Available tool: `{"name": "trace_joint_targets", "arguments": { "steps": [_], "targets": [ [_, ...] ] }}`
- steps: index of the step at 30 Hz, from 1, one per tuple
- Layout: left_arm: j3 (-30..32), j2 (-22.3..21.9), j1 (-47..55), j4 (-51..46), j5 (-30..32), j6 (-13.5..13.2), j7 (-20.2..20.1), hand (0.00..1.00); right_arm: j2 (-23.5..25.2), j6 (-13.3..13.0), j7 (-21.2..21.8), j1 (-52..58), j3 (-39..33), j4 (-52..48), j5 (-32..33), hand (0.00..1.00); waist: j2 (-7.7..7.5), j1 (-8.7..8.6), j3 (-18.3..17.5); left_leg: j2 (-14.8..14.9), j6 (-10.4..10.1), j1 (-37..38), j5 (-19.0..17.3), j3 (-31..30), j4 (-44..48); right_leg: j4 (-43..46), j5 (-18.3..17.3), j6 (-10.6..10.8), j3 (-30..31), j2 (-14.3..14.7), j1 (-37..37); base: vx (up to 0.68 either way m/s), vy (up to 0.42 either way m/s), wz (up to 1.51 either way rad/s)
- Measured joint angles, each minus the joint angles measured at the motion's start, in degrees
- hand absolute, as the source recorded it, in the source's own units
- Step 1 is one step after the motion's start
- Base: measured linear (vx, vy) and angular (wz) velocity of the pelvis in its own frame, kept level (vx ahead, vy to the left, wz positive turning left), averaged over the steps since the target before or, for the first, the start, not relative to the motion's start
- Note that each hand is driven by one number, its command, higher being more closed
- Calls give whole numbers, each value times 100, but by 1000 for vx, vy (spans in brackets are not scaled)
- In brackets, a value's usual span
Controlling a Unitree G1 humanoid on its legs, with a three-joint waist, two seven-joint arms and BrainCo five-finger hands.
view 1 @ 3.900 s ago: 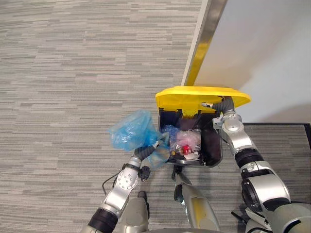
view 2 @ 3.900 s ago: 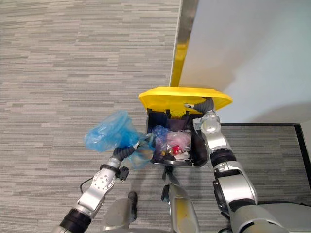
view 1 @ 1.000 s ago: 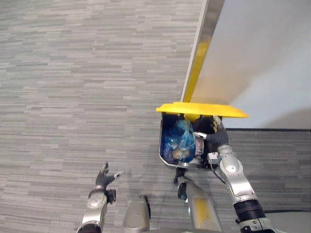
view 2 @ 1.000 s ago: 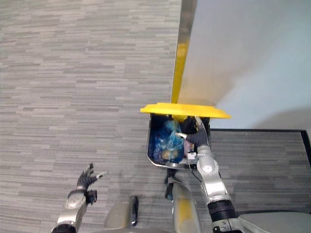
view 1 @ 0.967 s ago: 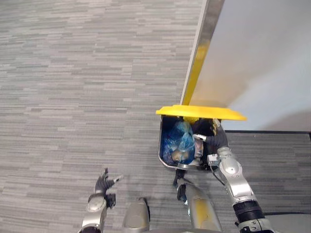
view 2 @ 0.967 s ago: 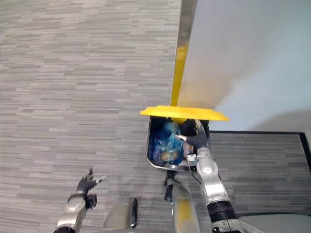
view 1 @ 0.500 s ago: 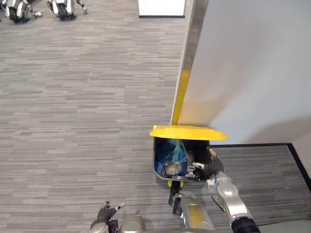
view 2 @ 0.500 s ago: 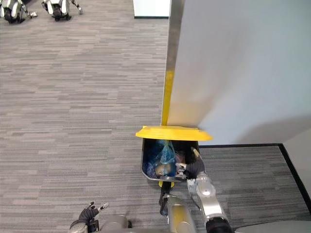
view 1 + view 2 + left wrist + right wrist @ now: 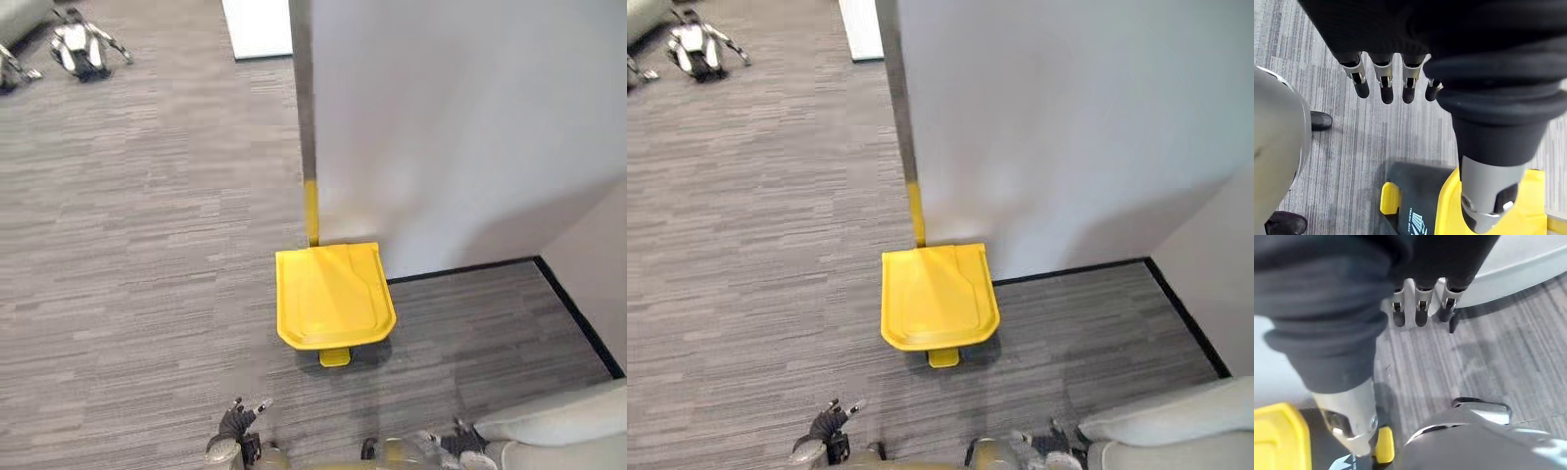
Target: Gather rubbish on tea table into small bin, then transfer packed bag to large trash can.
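Nearest, the left robot hand (image 9: 235, 424) hangs low over the grey carpet (image 9: 137, 294), fingers straight and released, holding nothing. The right robot hand (image 9: 1418, 301) hangs the same way, loose and empty. Beyond them the trash can (image 9: 1410, 186) stands on the carpet against a white wall (image 9: 441, 117), its yellow lid (image 9: 328, 294) down flat and a yellow pedal (image 9: 334, 357) at its near edge. Any bag inside is hidden under the lid.

Looks like an office or lab interior: grey striped carpet tiles (image 9: 147, 245) cover the floor. A plain white partition wall (image 9: 441, 117) with a metal corner strip (image 9: 303, 98) and black skirting (image 9: 460, 268) stands on the right, a yellow-lidded pedal bin (image 9: 331, 299) at its foot, silver-grey robot parts (image 9: 83, 54) far left.
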Motion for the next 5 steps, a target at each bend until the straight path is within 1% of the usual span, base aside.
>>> {"name": "trace_joint_targets", "arguments": {
  "steps": [2, 5],
  "targets": [
    [3, 41, 88, 33, 6, 1, 8, 0, -42, 4, 1, -17, -38, 107, 1, 0, 20, 7, -20, -9, 21, 67, 39, -24, -80, -124, 46, 59, -7, 18, 50, -74, 10, 2],
    [-1, 163, 144, 122, 12, 3, 15, 0, -4, 2, 2, -55, -122, 151, 0, 0, -12, 4, -67, -86, 42, 58, 55, -81, -156, -368, 213, 130, 13, 25, 78, -28, 45, -2]
  ]
}}
